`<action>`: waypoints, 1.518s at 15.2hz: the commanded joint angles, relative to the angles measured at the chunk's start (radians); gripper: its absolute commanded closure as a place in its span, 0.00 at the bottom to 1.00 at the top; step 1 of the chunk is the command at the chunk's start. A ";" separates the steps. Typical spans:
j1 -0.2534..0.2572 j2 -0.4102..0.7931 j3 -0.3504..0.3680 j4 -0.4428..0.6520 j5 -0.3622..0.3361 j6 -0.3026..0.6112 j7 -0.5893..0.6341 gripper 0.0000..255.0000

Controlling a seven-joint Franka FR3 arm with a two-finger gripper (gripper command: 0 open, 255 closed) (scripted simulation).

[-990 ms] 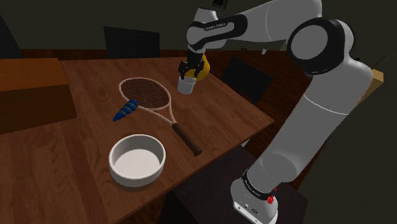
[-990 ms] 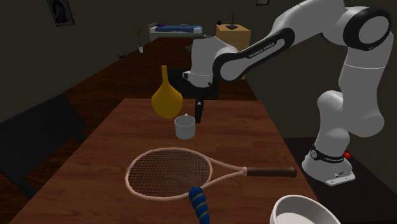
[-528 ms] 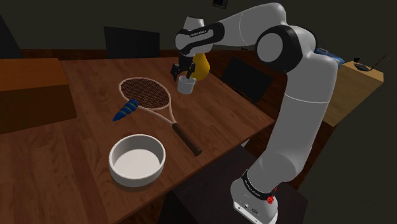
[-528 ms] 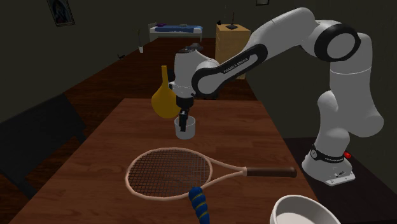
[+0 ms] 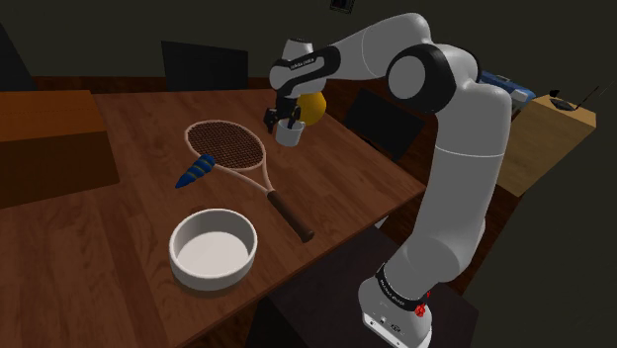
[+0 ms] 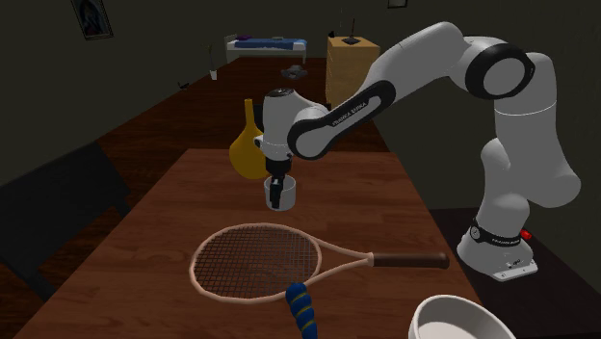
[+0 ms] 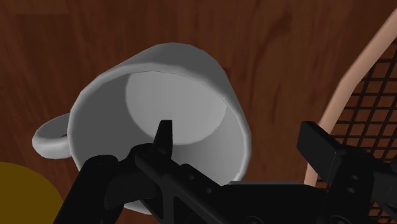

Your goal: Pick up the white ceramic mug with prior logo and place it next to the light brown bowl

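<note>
Shoulder view, nearest the stand: a white bowl (image 5: 198, 275) sat on the wooden surface (image 5: 89, 237), drawn pale rather than brown. Beyond it lay a racket (image 5: 229, 148), handle toward the bowl, with a blue striped object (image 5: 195, 170) just beside its head.

Further on, past the racket head, the mug (image 5: 288, 135) stood upright on the surface, not lifted. The pincer (image 5: 284, 121) hung directly over it, pointing down.

Wrist view: the pincer was open and straddled the mug's wall, with one finger (image 7: 164, 137) inside the cup and the other (image 7: 321, 149) outside on the racket side. A gap showed between the outer finger and the wall. Whether the inner finger touched the wall could not be told. The mug's handle stuck out on the opposite side, toward a yellow vase (image 5: 314, 107) just behind the mug.

Judgement: the mug should be rigid and fairly light, with a smooth, likely slippery wall, and it would chip if dropped. A pinch on the wall near the rim looked the right hold, closing firmly before lifting. No logo was discernible.
</note>
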 commanded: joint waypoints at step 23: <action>0.003 -0.042 -0.003 0.032 -0.006 -0.073 0.001 1.00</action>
